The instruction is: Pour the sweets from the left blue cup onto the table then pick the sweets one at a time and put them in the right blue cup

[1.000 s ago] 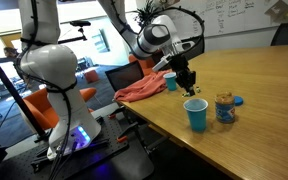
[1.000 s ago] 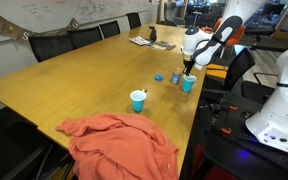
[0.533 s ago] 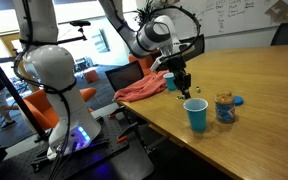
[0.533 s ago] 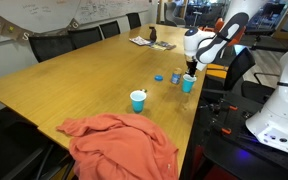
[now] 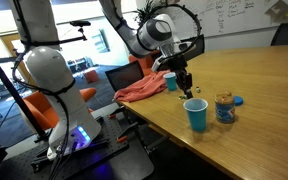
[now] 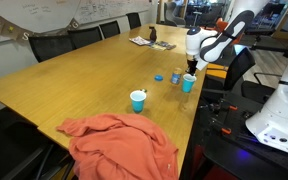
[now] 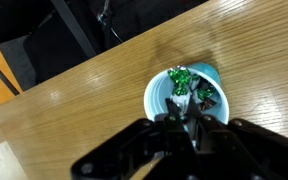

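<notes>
A large light-brown wooden bench (image 5: pixel 269 85) (image 6: pixel 74 80) (image 7: pixel 69 115) is seen in all three views. The tapered bright turquoise plastic cup (image 5: pixel 196 116) (image 6: pixel 188 85) (image 7: pixel 160 95) is stood upright near the bench's edge. The dark tool (image 5: pixel 188 90) (image 6: pixel 191 70) (image 7: pixel 187 118) of the white robot arm (image 5: pixel 149 30) (image 6: pixel 219 40) is held directly above its mouth, pointing down.

In the wrist view the cup's pale blue inside is looked into from above. Several small sweets (image 7: pixel 206 95) in green and whitish wrapping are seen lying on its bottom. The tool's fingers are drawn close together over the mouth. One small piece is seen right at their tips. It is clamped between them.

The other tapered teal-blue plastic cup (image 5: pixel 171 82) (image 6: pixel 138 101) is stood upright on the bench, apart from the turquoise cup. It is placed just beside the crumpled orange-red cloth (image 5: pixel 139 90) (image 6: pixel 119 140), which is spread over the bench's corner. What this cup holds cannot be made out.

A clear jar with yellowish contents (image 5: pixel 225 108) (image 6: pixel 176 76) is stood near the turquoise cup, on the side away from the bench's edge. A small blue lid (image 5: pixel 238 101) (image 6: pixel 159 77) is laid on the bench just beside the jar.
</notes>
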Controlling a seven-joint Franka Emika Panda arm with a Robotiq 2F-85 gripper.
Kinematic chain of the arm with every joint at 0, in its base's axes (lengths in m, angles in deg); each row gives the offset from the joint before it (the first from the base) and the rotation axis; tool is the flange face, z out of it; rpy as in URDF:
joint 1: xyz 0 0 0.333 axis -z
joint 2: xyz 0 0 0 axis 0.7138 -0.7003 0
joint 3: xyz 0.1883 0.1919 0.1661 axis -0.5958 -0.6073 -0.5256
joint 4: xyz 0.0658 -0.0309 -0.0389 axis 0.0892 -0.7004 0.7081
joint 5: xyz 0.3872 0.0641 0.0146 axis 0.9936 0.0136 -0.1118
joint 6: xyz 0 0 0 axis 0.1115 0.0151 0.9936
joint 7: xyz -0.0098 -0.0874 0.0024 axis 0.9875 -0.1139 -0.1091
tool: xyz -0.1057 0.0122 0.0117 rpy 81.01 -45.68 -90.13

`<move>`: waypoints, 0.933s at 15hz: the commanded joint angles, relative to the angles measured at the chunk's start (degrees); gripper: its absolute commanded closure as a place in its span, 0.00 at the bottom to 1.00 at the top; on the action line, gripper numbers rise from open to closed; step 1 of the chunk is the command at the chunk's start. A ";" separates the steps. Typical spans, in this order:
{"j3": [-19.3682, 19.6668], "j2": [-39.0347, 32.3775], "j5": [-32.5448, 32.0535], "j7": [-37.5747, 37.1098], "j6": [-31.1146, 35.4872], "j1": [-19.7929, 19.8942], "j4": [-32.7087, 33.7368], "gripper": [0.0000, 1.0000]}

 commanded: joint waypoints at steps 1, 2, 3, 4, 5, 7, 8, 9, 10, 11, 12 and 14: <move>-5.11 2.06 -3.15 -2.89 -0.27 5.75 -0.23 0.62; -6.15 2.11 -3.54 -3.20 -0.21 6.80 -0.18 0.60; -6.95 2.29 -4.17 -3.53 -0.15 7.58 -0.15 0.54; -7.70 2.55 -4.65 -3.70 -0.22 8.25 -0.18 0.45; -8.33 2.93 -5.53 -4.37 -0.23 8.71 -0.25 0.38; -9.70 4.52 -7.46 -5.13 0.33 9.33 -0.86 0.23; -10.45 5.36 -8.58 -5.57 0.75 9.56 -1.10 0.15; -11.35 6.72 -9.93 -5.45 1.56 9.71 -1.49 0.08; -12.53 7.89 -11.06 -4.28 3.25 10.02 -1.76 0.00; -13.77 8.58 -11.48 -2.85 4.97 10.40 -1.70 0.00; -15.13 8.62 -10.79 -1.08 7.13 10.79 -1.27 0.00; -17.68 6.72 -7.15 4.27 12.03 11.45 0.42 0.00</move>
